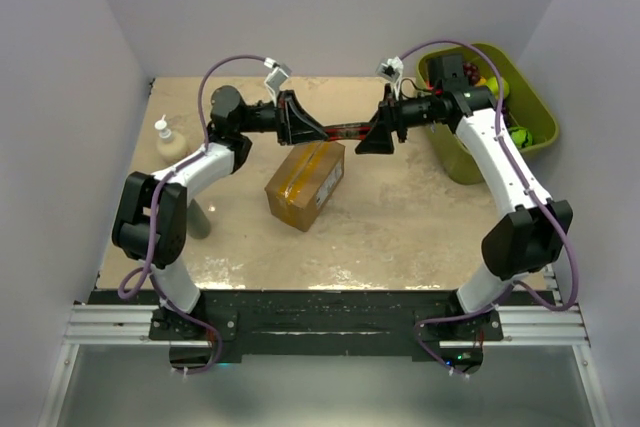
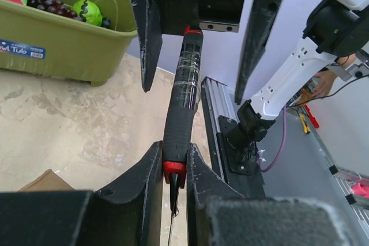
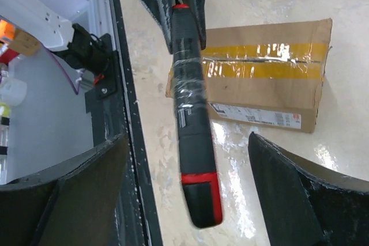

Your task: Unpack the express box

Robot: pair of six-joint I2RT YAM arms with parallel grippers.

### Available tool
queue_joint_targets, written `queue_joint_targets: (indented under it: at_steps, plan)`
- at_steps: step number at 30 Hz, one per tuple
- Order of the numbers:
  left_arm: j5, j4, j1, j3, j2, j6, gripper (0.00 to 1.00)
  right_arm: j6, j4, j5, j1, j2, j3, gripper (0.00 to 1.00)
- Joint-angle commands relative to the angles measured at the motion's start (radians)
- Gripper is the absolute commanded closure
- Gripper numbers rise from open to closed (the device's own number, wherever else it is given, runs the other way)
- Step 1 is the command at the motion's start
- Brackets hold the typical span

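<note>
Beige mottled tabletop (image 1: 400, 237), pale lilac walls on three sides.

- Box (image 1: 306, 185): sits mid-tabletop, turned at an angle to the edges. Flaps shut, yellow tape along the top seam, white label on one side face. Nothing is touching it.
- Tool (image 2: 181, 96): black handle with red at both ends and clear wrap around the middle. It's held roughly level in the air between the two arms, above the box's far edge.
- Left gripper (image 2: 173, 159): jaws clenched on one red end of the tool, both fingers tight against it.
- Right gripper (image 3: 189, 142): jaws released and spread wide. The tool's other end lies between the fingers; the right wrist view shows clear gaps on both sides, so no contact.
- The two grippers face each other nose to nose over the middle of the tabletop.
- Green tub (image 1: 470, 162): far right corner, just behind the right arm. It holds dark grapes (image 2: 49, 4) and some green fruit, with a small blue-and-white sticker on the wall.
- Bottle (image 1: 167, 140): pale, with a pump top, upright at the far left, well apart from the box.
- Grey-green cup (image 1: 198, 217): upright beside the left arm's elbow, near the left edge.

Can't tell from these views whether the tool's blade is out.
</note>
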Motion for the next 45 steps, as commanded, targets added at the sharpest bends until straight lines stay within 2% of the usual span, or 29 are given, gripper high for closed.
queue_joint_targets:
  at_steps: [1, 3, 9, 10, 12, 13, 15, 16, 17, 19, 20, 21, 22, 23, 24, 26, 27, 28, 32, 36, 45]
  plan:
    - [0.032, 0.112, 0.010, 0.044, -0.024, -0.078, 1.00, 0.139, 0.142, -0.122, -0.004, 0.022, 0.000, 0.17]
    - [0.029, 0.123, 0.008, 0.041, -0.019, -0.088, 1.00, 0.201, 0.202, -0.145, -0.004, 0.031, -0.001, 0.21]
    - [0.031, 0.191, 0.008, 0.049, 0.007, -0.134, 1.00, 0.278, 0.283, -0.175, -0.002, 0.045, -0.032, 0.50]
    - [0.029, 0.203, 0.008, 0.051, 0.012, -0.139, 1.00, 0.310, 0.298, -0.184, -0.002, 0.043, -0.049, 0.62]
    - [0.026, 0.209, 0.010, 0.052, 0.018, -0.144, 1.00, 0.346, 0.341, -0.193, 0.001, 0.045, -0.059, 0.79]
    - [0.028, 0.211, 0.010, 0.057, 0.019, -0.144, 1.00, 0.344, 0.344, -0.193, -0.001, 0.045, -0.059, 0.93]
    - [0.035, 0.164, 0.011, 0.061, 0.019, -0.110, 0.99, 0.275, 0.276, -0.155, -0.002, 0.046, -0.037, 1.00]
    - [0.042, 0.119, 0.011, 0.078, 0.015, -0.080, 0.85, 0.147, 0.221, -0.126, -0.002, 0.054, 0.014, 1.00]
    - [0.049, 0.072, 0.016, 0.087, 0.009, -0.002, 0.61, 0.074, 0.105, -0.066, 0.001, 0.057, 0.041, 1.00]
    - [0.066, -0.117, 0.020, 0.124, -0.022, 0.113, 0.51, -0.112, 0.013, -0.002, 0.001, 0.064, 0.109, 1.00]
    - [0.062, -0.219, 0.028, 0.144, -0.036, 0.278, 0.44, -0.167, -0.064, 0.028, 0.004, 0.069, 0.127, 1.00]
    - [0.040, -0.447, 0.028, 0.196, -0.059, 0.377, 0.43, -0.214, -0.097, 0.084, 0.002, 0.071, 0.144, 1.00]
    - [0.025, -0.570, 0.028, 0.227, -0.065, 0.483, 0.41, -0.294, -0.125, 0.106, 0.004, 0.075, 0.167, 1.00]
    - [0.002, -0.695, 0.026, 0.260, -0.068, 0.701, 0.38, -0.323, -0.163, 0.123, 0.004, 0.075, 0.175, 1.00]
    - [-0.027, -0.858, 0.022, 0.312, -0.071, 0.783, 0.36, -0.349, -0.177, 0.143, 0.004, 0.074, 0.180, 1.00]
    - [-0.055, -1.020, 0.013, 0.360, -0.063, 0.984, 0.34, -0.393, -0.205, 0.151, 0.007, 0.072, 0.192, 1.00]
    - [-0.078, -1.129, 0.008, 0.406, -0.048, 1.035, 0.34, -0.399, -0.208, 0.155, 0.008, 0.069, 0.194, 1.00]
    - [-0.090, -1.168, 0.002, 0.426, -0.042, 1.078, 0.33, -0.414, -0.211, 0.161, 0.014, 0.068, 0.194, 1.00]
    - [-0.101, -1.262, -0.039, 0.482, -0.005, 1.175, 0.33, -0.440, -0.212, 0.181, 0.051, 0.052, 0.183, 1.00]
    - [-0.103, -1.427, -0.092, 0.550, 0.030, 1.280, 0.34, -0.442, -0.206, 0.198, 0.068, 0.043, 0.186, 1.00]
    - [-0.170, -1.495, -0.136, 0.520, 0.041, 1.356, 0.42, -0.439, -0.189, 0.230, 0.088, 0.029, 0.206, 1.00]
